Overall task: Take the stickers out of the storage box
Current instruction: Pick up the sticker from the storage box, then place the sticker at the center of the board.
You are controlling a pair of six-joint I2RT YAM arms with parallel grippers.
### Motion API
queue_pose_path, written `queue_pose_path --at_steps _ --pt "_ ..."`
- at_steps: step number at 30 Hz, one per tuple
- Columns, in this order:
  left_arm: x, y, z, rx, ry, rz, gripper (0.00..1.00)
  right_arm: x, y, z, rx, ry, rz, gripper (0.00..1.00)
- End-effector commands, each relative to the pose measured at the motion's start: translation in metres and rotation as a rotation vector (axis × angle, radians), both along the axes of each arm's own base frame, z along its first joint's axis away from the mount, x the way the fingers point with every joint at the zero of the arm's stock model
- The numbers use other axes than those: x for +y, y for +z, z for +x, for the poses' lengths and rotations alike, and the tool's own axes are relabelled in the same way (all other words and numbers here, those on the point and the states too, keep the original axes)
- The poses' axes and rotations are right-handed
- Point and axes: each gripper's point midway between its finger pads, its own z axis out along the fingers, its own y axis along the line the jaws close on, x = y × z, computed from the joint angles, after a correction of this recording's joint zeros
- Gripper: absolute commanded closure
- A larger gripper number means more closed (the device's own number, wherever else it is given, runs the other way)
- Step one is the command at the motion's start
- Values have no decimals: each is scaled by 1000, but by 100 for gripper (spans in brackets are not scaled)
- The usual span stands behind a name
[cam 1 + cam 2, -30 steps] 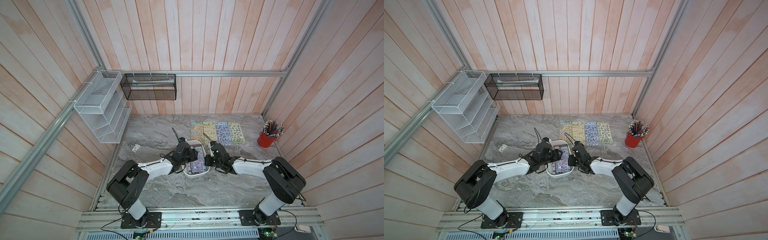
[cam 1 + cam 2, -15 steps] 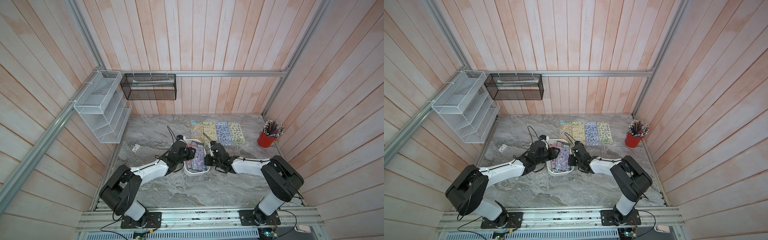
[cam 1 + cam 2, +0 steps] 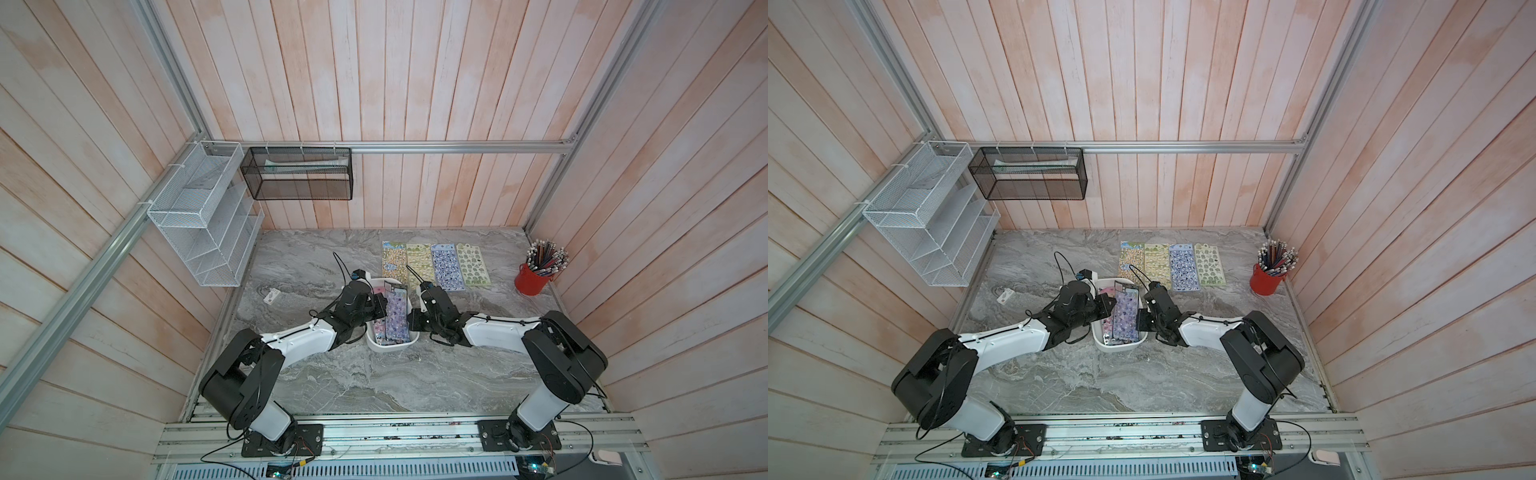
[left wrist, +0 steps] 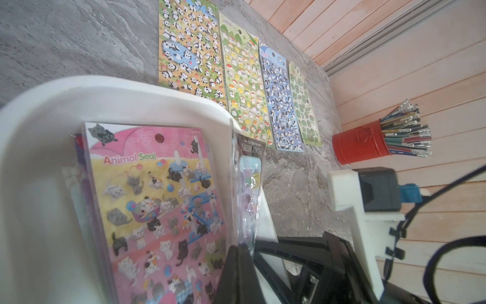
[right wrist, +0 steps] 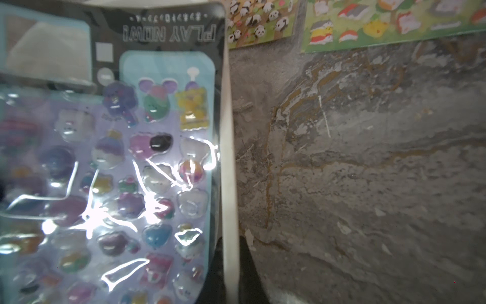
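- Storage box (image 3: 391, 348) (image 3: 1119, 347): a white tub at the middle of the desk (image 3: 415, 386), between the two arms. Its long sides run near to far.
- Left hand (image 3: 380, 307) (image 3: 1106, 305): reaches in over the box's left rim. It is clenched on the left edge of the purple sticker sheet (image 3: 395, 311) (image 3: 1127, 311).
- Purple sticker sheet: tilted up out of the stack in the right half of the box, with its dark header at the far end. In the left wrist view it stands edge-on (image 4: 247, 200), rising from the black fingers. In the right wrist view its glossy face (image 5: 131, 171) lies just inside the right wall.
- Pink cat sticker sheet (image 4: 157, 200): flat on top of the stack in the box, left of the purple sheet and just beside the left hand.
- Right hand (image 3: 412, 322) (image 3: 1140, 322): clamped on the box's right wall (image 5: 228, 158), one black finger on each side of the white plastic.
- Four sticker sheets (image 3: 434, 264) (image 3: 1171, 266): flat on the desk in a row, far and right of the box, apart from both hands. They are panda, green, blue and pale green.
- Red cup of pencils (image 3: 532, 279): far right of the desk, beside the wall.
- White wire rack (image 3: 208, 220): on the left wall.
- Black mesh basket (image 3: 297, 176): on the far wall.
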Motion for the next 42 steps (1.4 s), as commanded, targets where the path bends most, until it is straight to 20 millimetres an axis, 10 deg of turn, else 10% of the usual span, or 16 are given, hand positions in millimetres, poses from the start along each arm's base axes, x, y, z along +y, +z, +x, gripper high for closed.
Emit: queue_pose_path --at_steps 1,12,23,31,42 --pt "4 1 -3 9 -12 13 100 -17 -20 -9 60 -30 -67 100" --pt "35 112 20 -179 -49 -89 100 -19 -13 -11 46 -23 -72 100" --pt "99 149 90 -235 -103 -154 100 -25 22 -14 -12 25 -84 100" --pt "128 124 155 -209 -94 -40 100 -71 57 -15 -43 -33 -14 100" --pt "124 27 209 -72 -111 -8 100 -139 102 -8 -131 -192 29 100"
